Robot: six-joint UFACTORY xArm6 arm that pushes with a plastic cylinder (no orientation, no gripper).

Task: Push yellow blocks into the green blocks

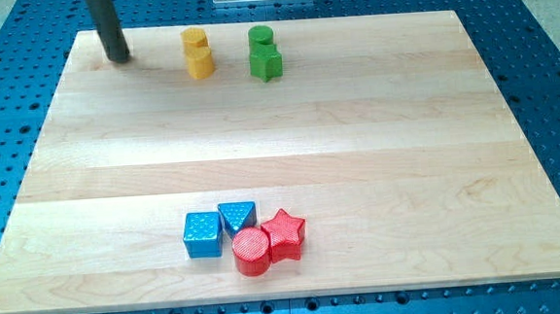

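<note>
Up near the view's top-left corner, my tip (118,58) rests on the wooden desk (356,123), touching no block. It is a plain dark rod with no claw to open or shut, and it holds nothing.

To the view's right of my tip, near it but apart, two yellow blocks stand touching, one behind the other: a yellow block (200,62) of angular, hard-to-read shape toward the view's top and a yellow cylinder just below it.

Farther right of my tip, past a small gap from the yellow pair, sit two green blocks, likewise touching: a green cylinder (260,37) above a green star-like block (266,63).

Well apart from my tip, toward the view's bottom, four blocks cluster together: a blue cube (202,234), a blue triangle (238,217), a red cylinder (251,251) and a red star (285,234).
</note>
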